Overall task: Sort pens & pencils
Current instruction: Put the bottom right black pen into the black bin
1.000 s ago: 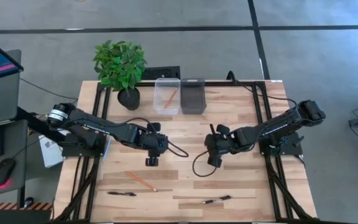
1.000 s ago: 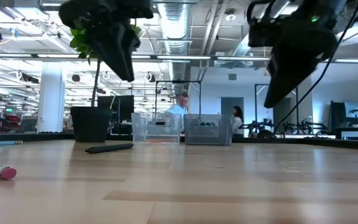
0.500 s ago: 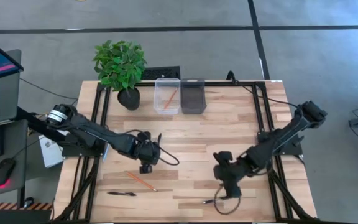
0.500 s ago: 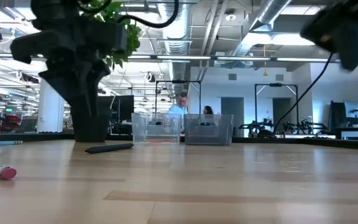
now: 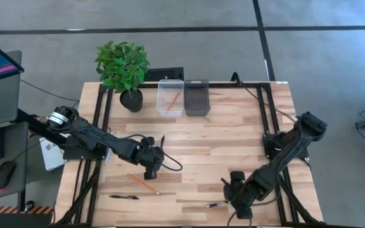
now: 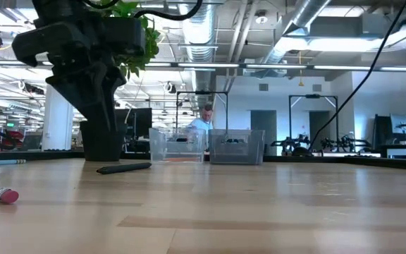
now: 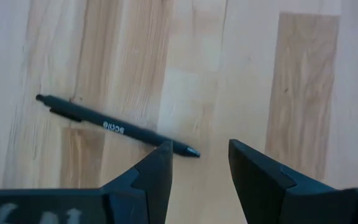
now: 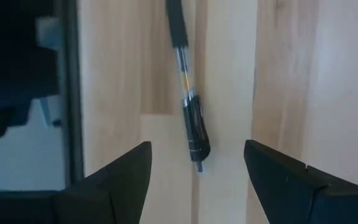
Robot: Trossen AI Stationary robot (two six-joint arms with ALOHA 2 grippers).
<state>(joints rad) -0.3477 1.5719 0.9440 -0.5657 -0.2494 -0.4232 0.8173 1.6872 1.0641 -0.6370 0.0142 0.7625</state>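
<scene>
A black pen (image 5: 124,197) and an orange pencil (image 5: 143,183) lie flat on the wooden table near its front left. My left gripper (image 5: 150,173) hangs open just above the table, by the pencil's far end. In its wrist view the black pen (image 7: 117,127) lies just beyond the open fingertips (image 7: 201,152), untouched. A second pen (image 5: 215,204), black with a clear middle, lies near the front edge. My right gripper (image 5: 238,206) hovers open over it, a finger on either side of this pen (image 8: 189,118) without touching. In the low view a pen (image 6: 124,168) and a pencil's eraser end (image 6: 0,193) rest on the table.
At the table's far edge stand a clear bin (image 5: 170,97) with a pencil inside and a dark bin (image 5: 196,97) beside it. A potted plant (image 5: 123,69) stands at the far left. Black frame rails (image 5: 277,183) run along both sides of the table.
My right gripper has swung from the table's middle toward the near edge and now stands over the pen there. My left gripper has sunk and gone a little toward the near edge, ending close above the pencil. Pens and pencils have stayed where they lay.
</scene>
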